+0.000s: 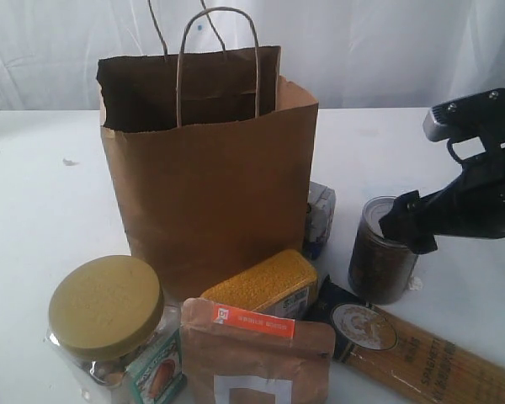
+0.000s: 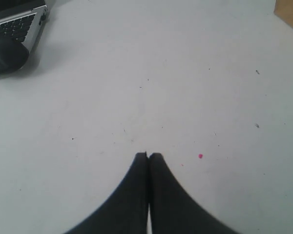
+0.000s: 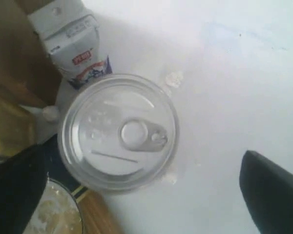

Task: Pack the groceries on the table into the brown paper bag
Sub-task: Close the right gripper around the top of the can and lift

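Note:
The brown paper bag [image 1: 210, 185] stands open and upright on the table [image 1: 42, 194]. In front of it are the clear jar with an olive-yellow lid [image 1: 109, 324], the brown pouch [image 1: 257, 358], the yellow-grain bottle [image 1: 265, 282] and the spaghetti pack [image 1: 421, 358]. The white-blue carton [image 1: 320, 215] [image 3: 73, 46] stands beside the bag. My right gripper [image 1: 408, 227] [image 3: 141, 161] is open just above the dark pull-tab can [image 1: 380, 261] [image 3: 118, 131], one finger on each side, holding nothing. My left gripper [image 2: 149, 156] is shut and empty over bare table [image 2: 185, 73].
A laptop [image 2: 14, 19] lies at one corner of the left wrist view. A brown edge [image 2: 290, 14] shows at another corner. White curtains hang behind the table. Small crumbs [image 3: 173, 78] lie near the can.

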Motion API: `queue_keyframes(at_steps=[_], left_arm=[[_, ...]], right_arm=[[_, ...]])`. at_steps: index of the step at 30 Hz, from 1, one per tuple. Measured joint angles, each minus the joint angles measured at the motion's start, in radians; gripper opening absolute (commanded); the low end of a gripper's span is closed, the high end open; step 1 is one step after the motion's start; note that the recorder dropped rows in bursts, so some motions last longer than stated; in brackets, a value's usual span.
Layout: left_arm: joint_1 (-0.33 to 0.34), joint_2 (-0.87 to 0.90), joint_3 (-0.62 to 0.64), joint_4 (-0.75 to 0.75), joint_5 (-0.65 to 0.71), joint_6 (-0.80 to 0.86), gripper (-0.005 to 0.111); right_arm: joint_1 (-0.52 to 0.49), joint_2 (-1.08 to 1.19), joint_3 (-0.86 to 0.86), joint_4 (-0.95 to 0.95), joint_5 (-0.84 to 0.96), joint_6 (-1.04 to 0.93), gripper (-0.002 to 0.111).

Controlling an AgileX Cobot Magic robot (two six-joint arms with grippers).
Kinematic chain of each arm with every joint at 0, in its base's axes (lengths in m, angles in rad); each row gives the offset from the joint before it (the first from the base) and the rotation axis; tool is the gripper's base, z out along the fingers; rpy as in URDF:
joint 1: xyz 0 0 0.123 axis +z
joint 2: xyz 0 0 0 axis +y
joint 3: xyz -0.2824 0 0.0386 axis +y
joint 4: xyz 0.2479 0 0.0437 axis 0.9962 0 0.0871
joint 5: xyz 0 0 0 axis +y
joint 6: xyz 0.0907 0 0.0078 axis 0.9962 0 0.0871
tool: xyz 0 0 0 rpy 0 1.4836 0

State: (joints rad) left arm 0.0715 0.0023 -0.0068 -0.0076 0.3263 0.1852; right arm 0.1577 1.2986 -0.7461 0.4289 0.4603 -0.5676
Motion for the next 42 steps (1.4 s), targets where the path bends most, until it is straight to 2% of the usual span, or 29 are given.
queue_keyframes(at_steps=[5,12,21,29,35,42], left_arm=[[0.0,0.0,0.0,0.0,0.0,0.0,0.0],[0.0,0.0,0.0,0.0,0.0,0.0,0.0],[0.0,0.0,0.0,0.0,0.0,0.0,0.0],[0.0,0.0,0.0,0.0,0.0,0.0,0.0],[0.0,0.0,0.0,0.0,0.0,0.0,0.0],[0.0,0.0,0.0,0.0,0.0,0.0,0.0]], right_arm=[[0.025,0.056,0.0,0.021,-0.051,-0.009,0.103],[0.12,0.119,-0.02,0.02,-0.092,-0.088,0.103],[0.122,0.212,-0.022,0.013,-0.157,-0.097,0.101],[0.122,0.216,-0.058,0.013,-0.131,-0.083,0.071],[0.122,0.216,-0.058,0.01,-0.125,-0.08,0.062],[0.122,0.216,-0.09,-0.013,-0.042,-0.078,0.031]])
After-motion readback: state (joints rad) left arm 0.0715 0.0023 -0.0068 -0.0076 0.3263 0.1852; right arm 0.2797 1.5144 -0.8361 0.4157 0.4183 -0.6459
